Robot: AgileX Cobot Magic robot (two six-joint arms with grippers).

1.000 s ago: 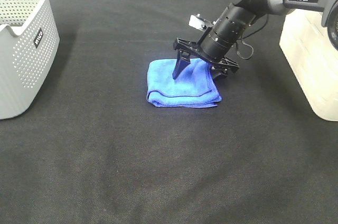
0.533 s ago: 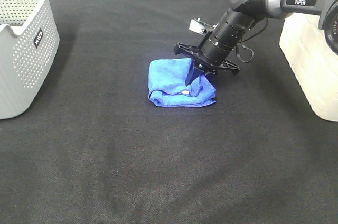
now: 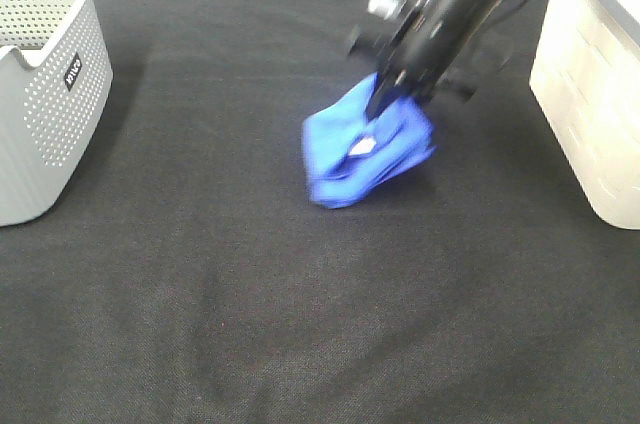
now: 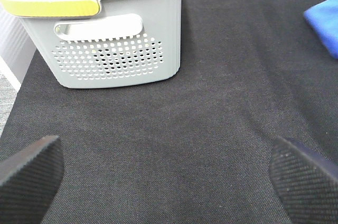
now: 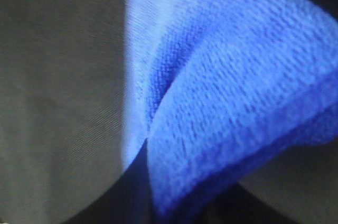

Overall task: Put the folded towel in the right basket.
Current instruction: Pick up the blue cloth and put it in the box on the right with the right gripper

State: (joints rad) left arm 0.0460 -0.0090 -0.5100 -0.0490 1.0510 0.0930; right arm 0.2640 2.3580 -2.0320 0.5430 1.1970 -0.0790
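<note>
Towel (image 3: 365,149) pinched between the fingers of the right gripper (image 3: 388,102), above the black tablecloth (image 3: 200,294)
It hangs crumpled and blurred between the grey basket (image 3: 40,94) and the right basket (image 3: 590,94), nearer the white one; the left gripper (image 4: 169,176) sits high, fingers spread wide

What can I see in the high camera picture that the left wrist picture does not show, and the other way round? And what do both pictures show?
Only the high view shows the white basket at the right edge and the right gripper, blurred, closed on the towel.
Only the left wrist view shows the left gripper, its fingers wide apart and holding nothing, and the yellow handle on the grey basket.
Both show the grey basket with dotted holes, the blue towel (only a corner of it in the wrist view) and the black cloth under everything.
</note>
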